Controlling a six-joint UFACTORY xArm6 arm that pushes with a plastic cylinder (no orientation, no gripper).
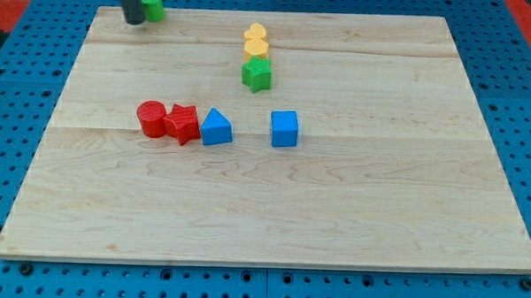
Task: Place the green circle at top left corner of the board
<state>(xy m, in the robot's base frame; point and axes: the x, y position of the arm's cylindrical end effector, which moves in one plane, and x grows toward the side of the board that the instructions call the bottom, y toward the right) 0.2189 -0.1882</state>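
The green circle (152, 4) sits at the view's top left, right at the top edge of the wooden board (334, 204). My tip (134, 21) is just to the left of the green circle, touching or nearly touching its left side. The dark rod rises out of the view's top.
A yellow heart (255, 33), a yellow block (257, 49) and a green star (257, 74) form a column at top centre. A red cylinder (150, 118), a red star (183, 123), a blue triangle (216, 128) and a blue cube (284, 128) form a row mid-board.
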